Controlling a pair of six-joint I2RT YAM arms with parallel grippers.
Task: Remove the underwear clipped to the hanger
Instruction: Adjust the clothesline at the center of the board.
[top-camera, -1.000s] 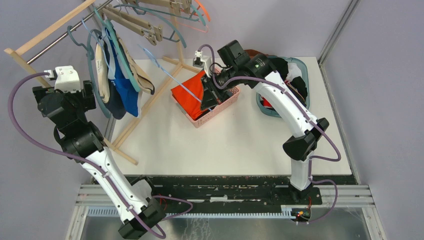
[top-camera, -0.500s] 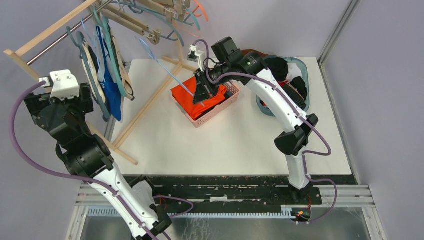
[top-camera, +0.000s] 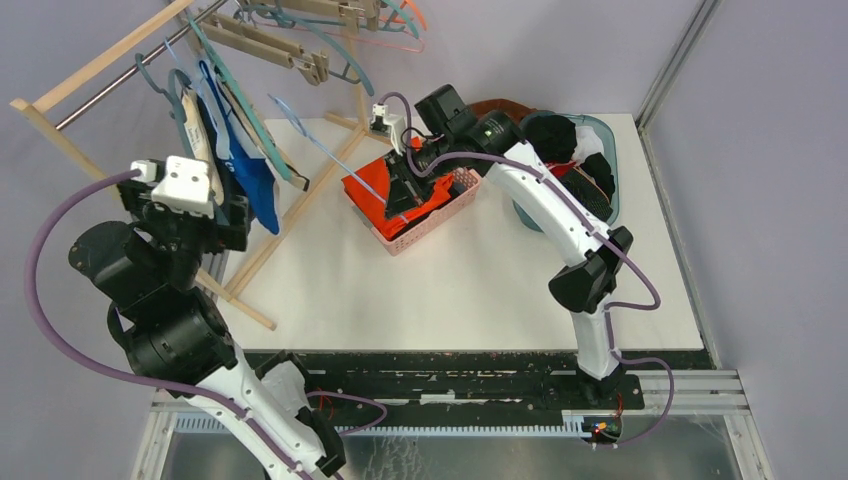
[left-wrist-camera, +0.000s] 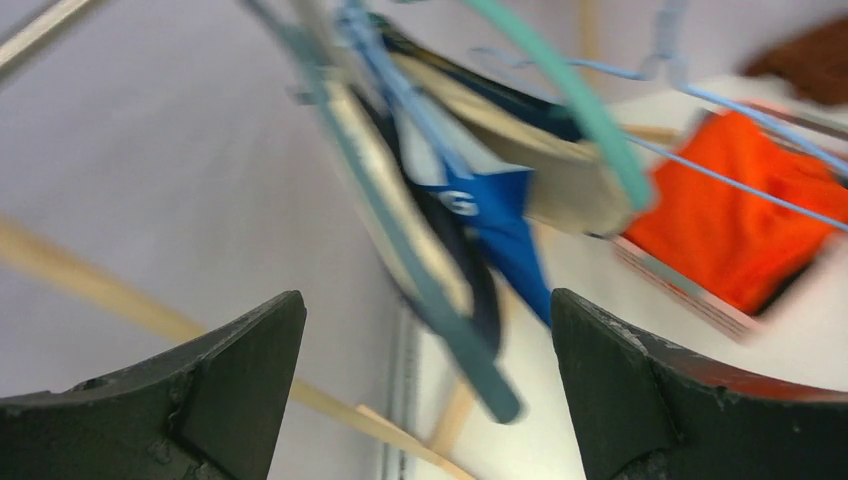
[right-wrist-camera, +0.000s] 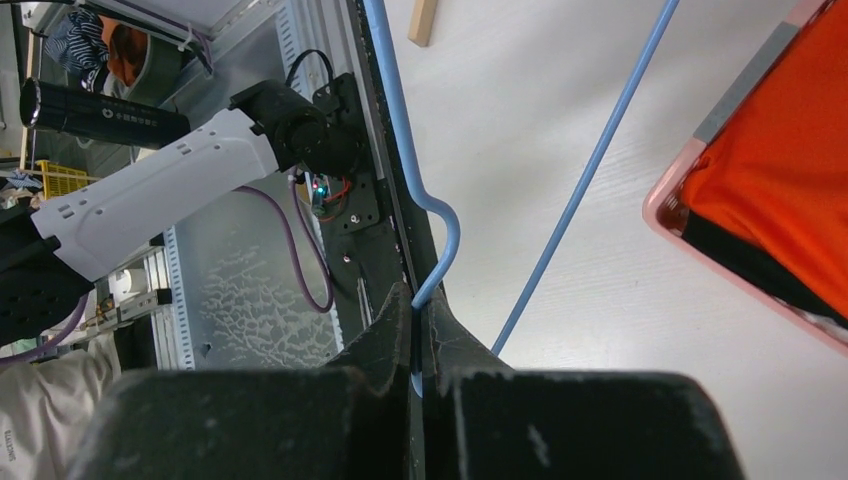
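Note:
The underwear hangs clipped on teal hangers (top-camera: 228, 100) at the left end of the wooden rack: a royal blue brief (top-camera: 255, 178) and a beige one (top-camera: 190, 130). In the left wrist view the blue brief (left-wrist-camera: 505, 215), a beige brief (left-wrist-camera: 565, 185) and a dark navy one (left-wrist-camera: 482, 290) hang blurred behind a teal hanger (left-wrist-camera: 440, 300). My left gripper (left-wrist-camera: 425, 297) is open and empty just short of them; it also shows in the top view (top-camera: 232, 212). My right gripper (right-wrist-camera: 418, 310) is shut on a thin light-blue wire hanger (right-wrist-camera: 590, 170) above the pink basket (top-camera: 445, 215).
The pink basket holds a large orange garment (top-camera: 385, 190). A teal bin (top-camera: 605, 175) with mixed clothes and a brown cloth (top-camera: 495, 105) sit at the back right. The wooden rack's legs (top-camera: 290, 215) cross the table's left side. More hangers (top-camera: 300, 50) crowd the rail.
My left arm has swung right and closer to the hanging underwear, which has swayed on the rail. My right gripper has shifted a little left, still holding the light-blue hanger.

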